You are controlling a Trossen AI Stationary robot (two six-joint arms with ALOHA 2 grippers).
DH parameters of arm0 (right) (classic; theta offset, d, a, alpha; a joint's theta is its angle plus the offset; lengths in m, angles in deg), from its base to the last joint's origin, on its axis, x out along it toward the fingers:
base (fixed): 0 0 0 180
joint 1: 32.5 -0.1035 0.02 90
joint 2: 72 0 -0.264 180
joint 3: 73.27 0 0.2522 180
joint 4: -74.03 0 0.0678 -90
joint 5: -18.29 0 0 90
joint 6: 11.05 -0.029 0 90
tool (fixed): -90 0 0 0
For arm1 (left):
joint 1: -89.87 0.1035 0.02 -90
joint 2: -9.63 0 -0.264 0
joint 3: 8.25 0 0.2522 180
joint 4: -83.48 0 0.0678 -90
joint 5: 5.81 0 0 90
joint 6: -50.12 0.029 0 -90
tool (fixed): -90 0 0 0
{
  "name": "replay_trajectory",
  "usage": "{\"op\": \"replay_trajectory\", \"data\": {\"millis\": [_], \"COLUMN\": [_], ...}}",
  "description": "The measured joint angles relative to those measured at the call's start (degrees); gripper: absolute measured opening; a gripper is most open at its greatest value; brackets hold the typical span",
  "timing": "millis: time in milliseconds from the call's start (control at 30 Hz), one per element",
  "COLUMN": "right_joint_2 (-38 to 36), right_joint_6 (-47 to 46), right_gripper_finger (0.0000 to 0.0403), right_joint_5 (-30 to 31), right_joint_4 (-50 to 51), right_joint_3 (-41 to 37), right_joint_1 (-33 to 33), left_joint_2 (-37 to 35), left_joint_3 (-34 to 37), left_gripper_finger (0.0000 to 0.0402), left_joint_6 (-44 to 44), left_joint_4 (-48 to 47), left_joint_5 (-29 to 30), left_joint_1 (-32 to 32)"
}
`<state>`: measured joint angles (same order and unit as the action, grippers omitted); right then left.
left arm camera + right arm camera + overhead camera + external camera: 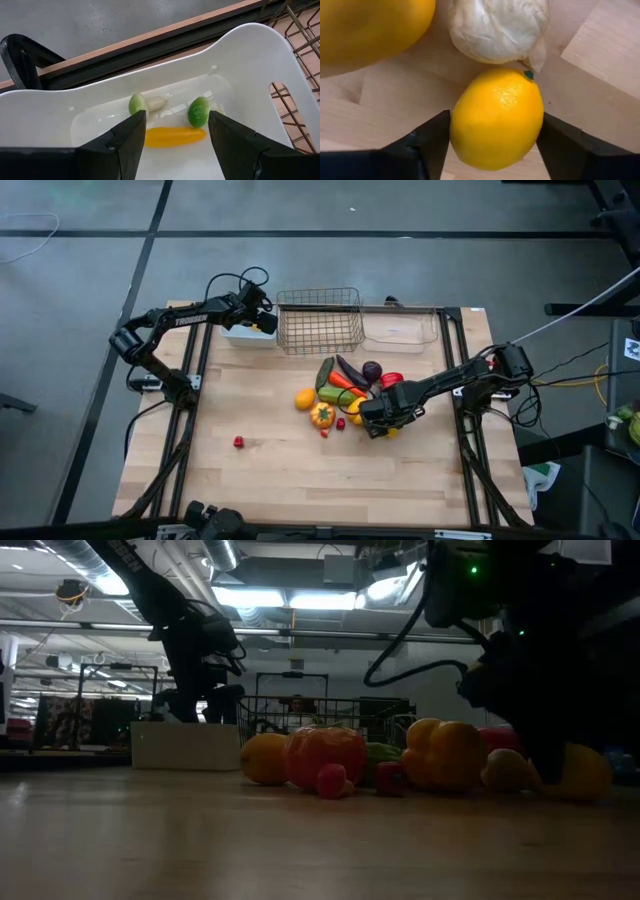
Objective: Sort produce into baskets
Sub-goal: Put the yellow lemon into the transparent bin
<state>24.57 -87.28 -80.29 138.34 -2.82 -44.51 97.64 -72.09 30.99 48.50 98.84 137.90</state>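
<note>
On the pale wooden table [300, 470], the grey wire-mesh basket [320, 320] stands between the white shallow tray [260, 55] and the clear plastic bin [400, 328]. The left gripper [175, 132] hovers spread over the tray's yellow and green pieces. The right gripper [492, 137] is closing around a glossy yellow lemon [497, 117] beside the produce pile [345, 390].

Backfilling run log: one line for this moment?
left gripper: open over white shallow tray | right gripper: fingers flank yellow lemon on table, grip unconfirmed
</note>
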Motion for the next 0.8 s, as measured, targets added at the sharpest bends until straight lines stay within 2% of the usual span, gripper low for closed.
{"op": "replay_trajectory", "data": {"millis": [133,300,467,600,800], "right_joint_2": [0.0,-0.4,-2.0,-4.0,-6.6], "right_joint_6": [0.1,1.5,1.6,3.1,7.9], "right_gripper_finger": [0.0223,0.0235,0.0241,0.0236,0.0238], "right_joint_5": [-1.0,-4.3,-4.6,-3.3,1.0], "right_joint_4": [0.1,0.5,1.0,3.6,12.9], "right_joint_3": [0.0,0.0,0.4,2.3,7.9], "right_joint_1": [0.0,0.1,0.5,1.7,5.6], "left_joint_2": [0.0,0.0,0.0,0.0,0.0], "left_joint_3": [0.0,0.0,0.0,0.0,0.0], "left_gripper_finger": [0.0212,0.0212,0.0212,0.0212,0.0212], "left_joint_6": [0.0,0.0,0.0,-0.1,-0.1], "left_joint_4": [0.0,0.0,0.0,0.0,0.0], "left_joint_5": [0.0,0.0,0.0,0.0,0.0], "left_joint_1": [0.0,0.0,0.0,0.0,0.0]}}
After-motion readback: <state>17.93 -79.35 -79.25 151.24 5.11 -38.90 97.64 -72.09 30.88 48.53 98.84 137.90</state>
